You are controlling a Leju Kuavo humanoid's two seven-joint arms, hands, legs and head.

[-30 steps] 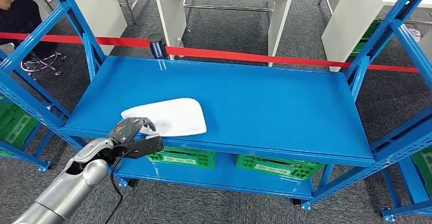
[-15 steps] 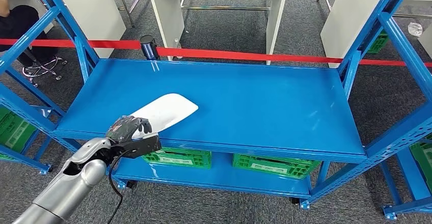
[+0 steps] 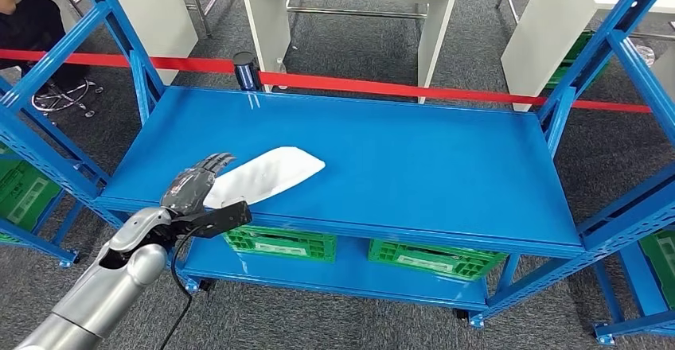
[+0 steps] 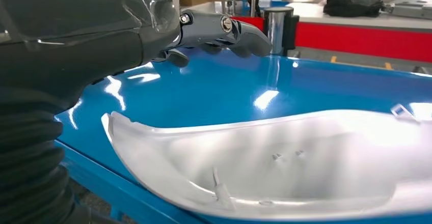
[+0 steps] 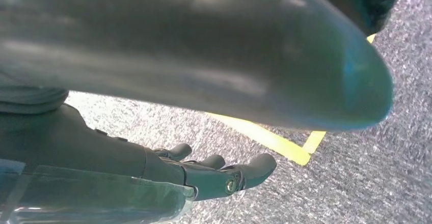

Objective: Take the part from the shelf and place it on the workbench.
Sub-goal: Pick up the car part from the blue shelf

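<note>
Part (image 3: 267, 175) lies on shelf (image 3: 414, 159) deck, lower left of frame, near the front edge. Left hand (image 3: 193, 188) at the part's left end. Crates (image 3: 278, 244) on the lower deck, beneath. Barrier tape (image 3: 382, 88) runs across behind the shelf; post (image 3: 245, 70) at upper left behind it. Table (image 3: 350, 0) beyond the tape, top centre.

Head view: high, facing down over shelf (image 3: 382, 159). Left wrist view: close, low across its near-left corner, shared with head view. Right wrist view: faces floor (image 5: 356, 173).
</note>
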